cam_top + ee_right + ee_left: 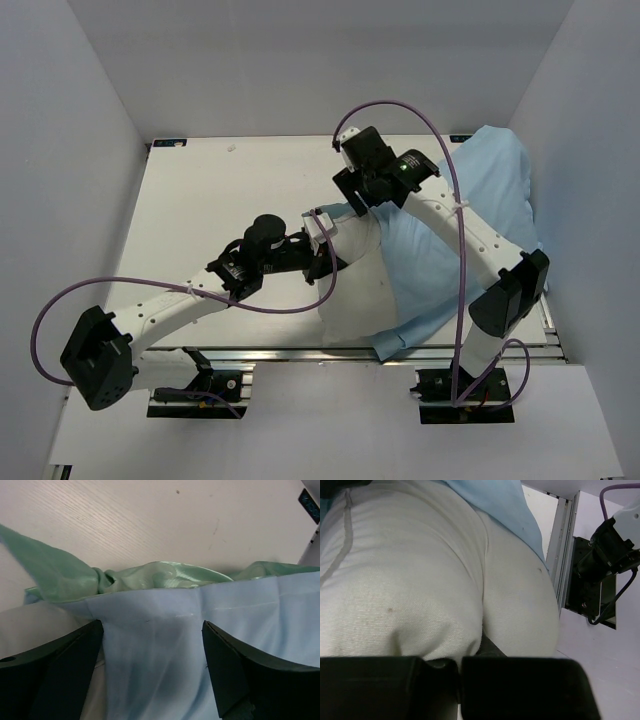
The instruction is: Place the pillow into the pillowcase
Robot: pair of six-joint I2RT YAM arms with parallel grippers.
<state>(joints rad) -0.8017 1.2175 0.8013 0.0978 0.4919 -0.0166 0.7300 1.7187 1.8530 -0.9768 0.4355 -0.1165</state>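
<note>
left gripper [459,667] pinches pillow [420,580], half hidden inside the pillowcase [490,170].

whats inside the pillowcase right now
Part of the white pillow goes into the pillowcase; its left end sticks out. How deep it reaches is hidden by the blue fabric.

Left gripper [459,672] clamped shut, right gripper [151,630] spread wide

White table [220,190], pale walls [60,150], metal rail [280,352] along near edge
</note>
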